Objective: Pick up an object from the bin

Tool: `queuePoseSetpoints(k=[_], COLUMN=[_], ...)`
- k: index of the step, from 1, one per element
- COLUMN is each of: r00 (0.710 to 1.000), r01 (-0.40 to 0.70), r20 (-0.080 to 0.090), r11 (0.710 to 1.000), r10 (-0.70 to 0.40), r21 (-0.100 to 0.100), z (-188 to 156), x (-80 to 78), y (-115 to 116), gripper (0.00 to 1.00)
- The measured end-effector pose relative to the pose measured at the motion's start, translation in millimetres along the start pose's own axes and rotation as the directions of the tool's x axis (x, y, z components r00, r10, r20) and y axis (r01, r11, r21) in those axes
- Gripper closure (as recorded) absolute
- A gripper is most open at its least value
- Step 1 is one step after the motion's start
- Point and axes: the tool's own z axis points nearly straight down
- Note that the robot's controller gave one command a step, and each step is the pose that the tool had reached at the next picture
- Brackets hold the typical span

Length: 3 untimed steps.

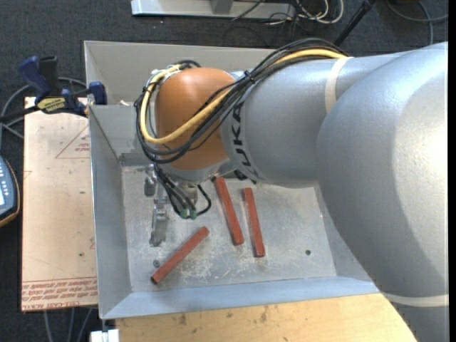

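My gripper (pixel 155 238) hangs below the wrist at the left side of the bin, its tip close to the floor. Just below and to the right of it lies a reddish-brown stick (pixel 179 255), slanted from lower left to upper right; the tip sits a little above the stick's left half and I see no contact. Two more reddish-brown sticks, one (pixel 229 211) and the other (pixel 254 222), lie side by side near the bin's middle, to the right of the gripper. Nothing shows in the gripper's grasp.
The arm and its orange wrist cover with cables hide the bin's upper and right parts. The bin's left wall stands close to the gripper. Bare floor with pale dust lies along the front wall and at the lower right.
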Motion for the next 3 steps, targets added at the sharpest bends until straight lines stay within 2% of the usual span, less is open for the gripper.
queuePoseSetpoints(k=[1,2,3], r00=[0.999,1.000,1.000], r01=[0.032,-0.012,-0.007], r20=[-0.008,0.013,0.001], r11=[0.999,1.000,1.000], r10=[-0.032,0.012,0.007], r21=[0.003,-0.003,0.000], z=[93.1,87.1,89.0], x=[28.3,74.6,76.3], y=[-48.7,-84.3,-83.3], gripper=[0.00,0.00,1.00])
